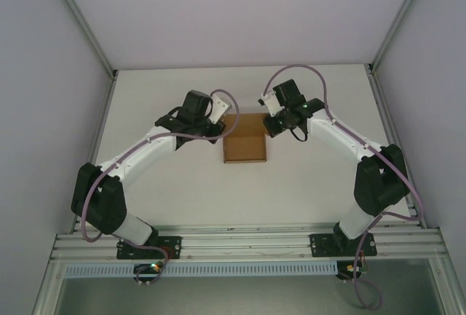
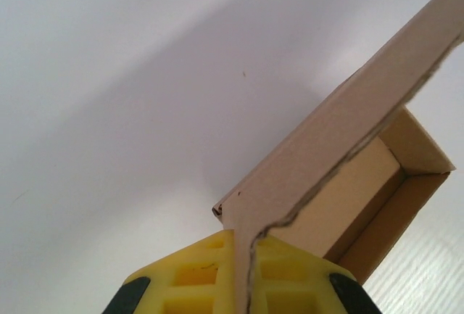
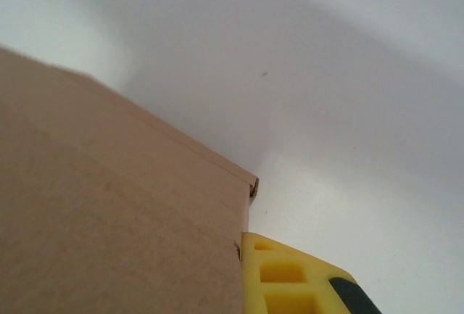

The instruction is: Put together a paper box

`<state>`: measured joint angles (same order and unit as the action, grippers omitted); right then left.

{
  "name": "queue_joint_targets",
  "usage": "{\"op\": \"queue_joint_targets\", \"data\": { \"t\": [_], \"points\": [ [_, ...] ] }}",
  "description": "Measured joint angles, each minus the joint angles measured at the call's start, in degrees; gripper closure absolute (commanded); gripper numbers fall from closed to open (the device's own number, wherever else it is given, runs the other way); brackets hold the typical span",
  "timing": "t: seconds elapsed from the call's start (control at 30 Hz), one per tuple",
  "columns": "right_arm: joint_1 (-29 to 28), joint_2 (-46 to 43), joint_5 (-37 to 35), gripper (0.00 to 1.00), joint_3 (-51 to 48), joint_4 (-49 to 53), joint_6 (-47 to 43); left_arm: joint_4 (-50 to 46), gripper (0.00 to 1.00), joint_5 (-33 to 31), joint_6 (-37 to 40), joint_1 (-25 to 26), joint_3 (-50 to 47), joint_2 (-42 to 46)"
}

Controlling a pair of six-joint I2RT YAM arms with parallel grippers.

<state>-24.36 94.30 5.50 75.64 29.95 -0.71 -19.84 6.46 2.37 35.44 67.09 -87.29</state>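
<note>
The paper box (image 1: 245, 144) is a brown cardboard piece lying on the white table between both arms. My left gripper (image 1: 222, 123) is at its far left corner and my right gripper (image 1: 268, 120) at its far right corner. In the left wrist view both yellow fingers (image 2: 190, 278) are shut on a thin raised flap (image 2: 341, 122), with the box's open inside (image 2: 377, 198) to the right. In the right wrist view one yellow finger (image 3: 290, 278) presses against a broad cardboard wall (image 3: 109, 205). That wall hides the other finger.
The white table (image 1: 175, 184) is walled in by grey panels on three sides. An aluminium rail (image 1: 240, 244) carrying both arm bases runs along the near edge.
</note>
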Motion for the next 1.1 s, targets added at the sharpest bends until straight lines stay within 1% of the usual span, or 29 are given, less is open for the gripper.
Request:
{"op": "queue_joint_targets", "data": {
  "t": [0.17, 0.27, 0.4, 0.6, 0.7, 0.83, 0.93, 1.1],
  "points": [
    [-0.09, -0.28, -3.41, 0.96, -3.37, -8.11, 14.84, 5.53, 1.00, -2.23, -11.10, 0.76, 0.07, -2.71],
    [-0.48, -0.26, -6.05, 0.97, -4.59, -10.95, 20.68, 9.29, 1.00, -2.89, -16.81, 1.01, 0.07, -4.96],
    [-1.42, 0.61, -9.90, 0.97, -4.87, -12.22, 24.81, 12.33, 1.00, -4.76, -22.84, 1.36, 1.88, -8.50],
    [-2.56, 2.47, -12.66, 0.97, -4.90, -13.14, 27.02, 14.38, 1.00, -7.39, -29.27, 1.44, 4.59, -12.81],
    [-2.95, 3.23, -13.66, 0.96, -4.90, -13.07, 27.10, 14.99, 1.00, -7.65, -30.71, 1.46, 4.59, -13.94],
    [-3.19, 3.32, -14.73, 0.96, -5.86, -13.64, 26.97, 15.93, 1.00, -8.48, -30.42, 2.05, 3.78, -14.16],
    [-3.61, 2.69, -15.78, 0.93, -9.05, -17.07, 26.05, 18.08, 1.00, -9.86, -29.33, 3.06, 0.66, -13.44],
    [-4.85, 0.85, -17.09, 0.92, -14.67, -19.41, 24.76, 21.38, 1.00, -10.38, -28.68, 4.81, -4.11, -12.44]
  ]
}}
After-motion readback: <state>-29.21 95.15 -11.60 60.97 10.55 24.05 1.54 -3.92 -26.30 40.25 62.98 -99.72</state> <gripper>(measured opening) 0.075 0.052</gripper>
